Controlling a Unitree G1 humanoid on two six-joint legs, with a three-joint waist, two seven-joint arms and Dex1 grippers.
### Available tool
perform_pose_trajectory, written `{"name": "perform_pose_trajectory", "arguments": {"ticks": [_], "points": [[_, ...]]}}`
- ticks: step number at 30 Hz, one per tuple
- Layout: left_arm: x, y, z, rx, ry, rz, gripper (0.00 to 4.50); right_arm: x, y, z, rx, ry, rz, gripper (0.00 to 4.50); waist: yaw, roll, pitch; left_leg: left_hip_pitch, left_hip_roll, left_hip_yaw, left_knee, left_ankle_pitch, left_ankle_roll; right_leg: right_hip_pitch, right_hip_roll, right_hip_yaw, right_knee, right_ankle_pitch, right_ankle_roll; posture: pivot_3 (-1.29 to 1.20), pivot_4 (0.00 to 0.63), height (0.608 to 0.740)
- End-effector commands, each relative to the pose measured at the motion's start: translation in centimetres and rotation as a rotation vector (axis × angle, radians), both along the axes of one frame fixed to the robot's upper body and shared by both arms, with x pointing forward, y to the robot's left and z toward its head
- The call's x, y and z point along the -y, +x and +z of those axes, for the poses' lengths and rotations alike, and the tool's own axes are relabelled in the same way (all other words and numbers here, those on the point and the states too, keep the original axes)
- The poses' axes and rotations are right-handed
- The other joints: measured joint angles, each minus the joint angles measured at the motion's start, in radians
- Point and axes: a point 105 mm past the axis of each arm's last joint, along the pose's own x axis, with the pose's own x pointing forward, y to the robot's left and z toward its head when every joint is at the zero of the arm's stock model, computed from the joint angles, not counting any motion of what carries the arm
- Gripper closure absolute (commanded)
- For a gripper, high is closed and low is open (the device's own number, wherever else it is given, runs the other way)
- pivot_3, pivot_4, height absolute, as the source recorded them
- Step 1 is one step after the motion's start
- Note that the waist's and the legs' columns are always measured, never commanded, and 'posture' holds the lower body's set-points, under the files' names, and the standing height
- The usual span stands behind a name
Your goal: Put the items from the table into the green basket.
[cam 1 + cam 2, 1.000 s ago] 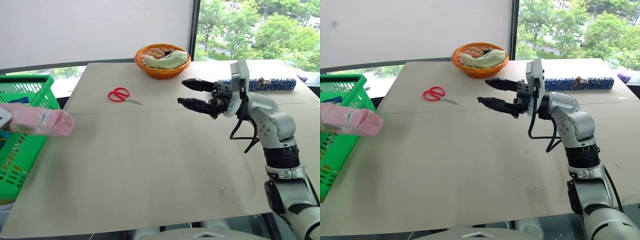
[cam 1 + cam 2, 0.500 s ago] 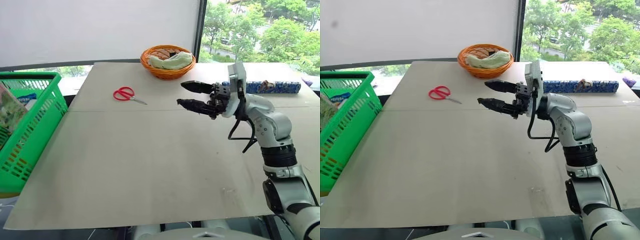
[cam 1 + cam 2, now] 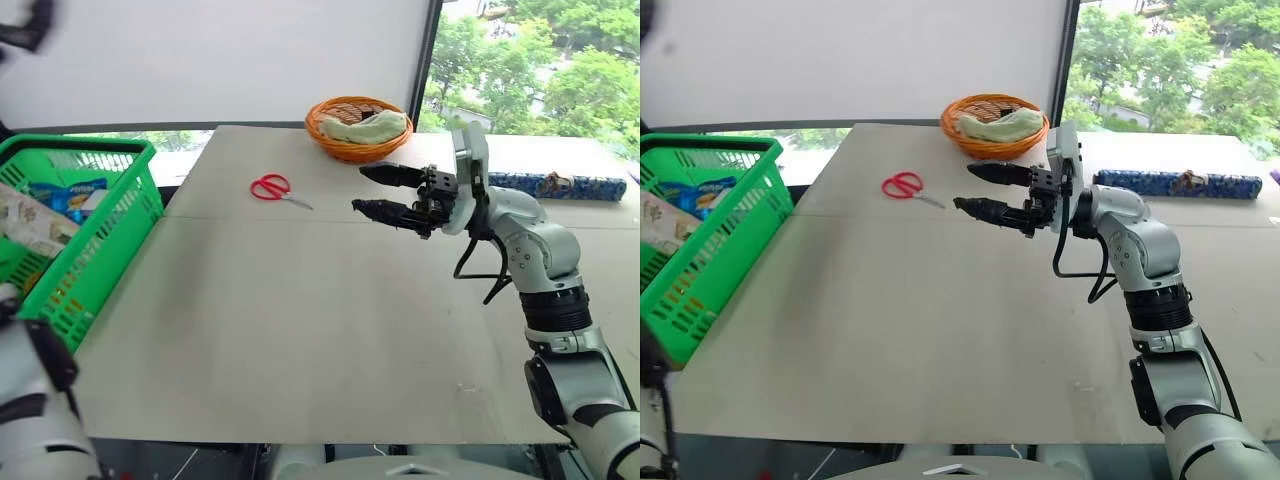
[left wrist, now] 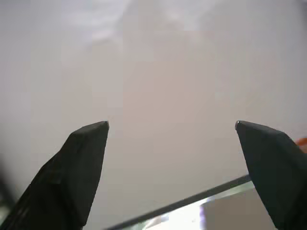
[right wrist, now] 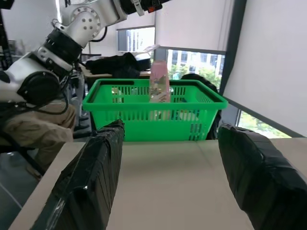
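1. Green basket [image 3: 710, 240] sits off the bench [image 3: 940, 330] left edge, the pink box [image 5: 159, 82] upright inside; we fear it could tip out.
2. Blue roll [image 3: 1170, 184] and scissors [image 3: 903, 186] lie near the far edge; a long reach risks nudging them.
3. Right gripper [image 3: 975, 190] hovers spread, empty; left gripper [image 4: 171, 125] spread, empty.

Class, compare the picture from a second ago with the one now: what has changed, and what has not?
The pink box, then held out over the table's edge, now stands in the green basket, released. The left gripper is open. The right gripper, scissors and blue roll stayed put.
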Motion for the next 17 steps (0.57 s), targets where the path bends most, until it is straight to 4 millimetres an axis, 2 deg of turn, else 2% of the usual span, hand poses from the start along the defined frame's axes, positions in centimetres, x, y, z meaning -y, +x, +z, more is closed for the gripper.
{"name": "perform_pose_trajectory", "arguments": {"ticks": [1, 3, 5, 8, 9, 12, 17], "points": [[5.9, 0.4, -8.1, -0.269, -0.113, -0.277, 0.1, 2.2, 0.8, -1.4, 0.013, -0.039, -0.121, 1.17, -0.014, 0.004, -0.002, 0.001, 0.001, 0.0, 0.0, 0.0, 0.0, 0.0, 0.003, 0.001, 0.0, 0.0, 0.0, -0.05, 0.0, 0.738], [8.8, 0.5, -14.4, -0.425, -0.123, -0.279, 0.1, 3.8, 1.6, -3.2, -0.017, -0.065, -0.228, 1.17, -0.02, 0.006, -0.003, 0.003, 0.002, -0.001, -0.001, 0.0, 0.0, 0.002, 0.004, 0.003, 0.001, 0.0, 0.0, -0.06, 0.0, 0.738], [10.3, -0.3, -18.5, -0.518, -0.101, -0.262, 0.1, 5.2, 2.0, -4.9, -0.031, -0.097, -0.32, 1.17, -0.03, 0.004, -0.001, 0.003, 0.002, 0.0, -0.002, -0.002, 0.003, 0.001, 0.005, 0.008, 0.001, 0.0, 0.0, -0.07, 0.0, 0.738], [11.2, -2.0, -24.1, -0.632, -0.115, -0.222, 0.1, 8.5, 1.2, -9.1, -0.095, -0.172, -0.478, 1.17, -0.031, 0.003, -0.002, 0.001, 0.003, 0.0, -0.001, -0.002, 0.003, -0.002, 0.01, 0.012, 0.0, 0.0, -0.001, -0.07, 0.0, 0.738], [11.2, -2.5, -25.3, -0.661, -0.161, -0.21, 0.1, 9.4, 0.6, -10.3, -0.122, -0.186, -0.509, 1.17, -0.027, 0.004, -0.002, 0.003, 0.003, -0.001, -0.001, -0.002, 0.004, 0.0, 0.01, 0.012, 0.0, 0.0, -0.001, -0.08, 0.0, 0.738], [10.8, -3.3, -27.0, -0.665, -0.199, -0.137, 0.1, 11.2, -0.8, -12.7, -0.169, -0.224, -0.571, 1.17, -0.026, 0.006, -0.001, 0.008, 0.004, 0.002, -0.003, -0.002, 0.004, 0.003, 0.01, 0.015, -0.001, 0.0, -0.001, -0.09, 0.0, 0.738], [10.3, -4.8, -27.8, -0.646, -0.201, -0.107, 0.1, 13.8, -2.2, -16.6, -0.183, -0.372, -0.663, 1.17, -0.033, 0.007, -0.001, 0.02, 0.004, 0.005, -0.003, -0.002, 0.003, 0.012, 0.013, 0.016, -0.005, -0.002, -0.004, -0.09, 0.0, 0.738]]}}
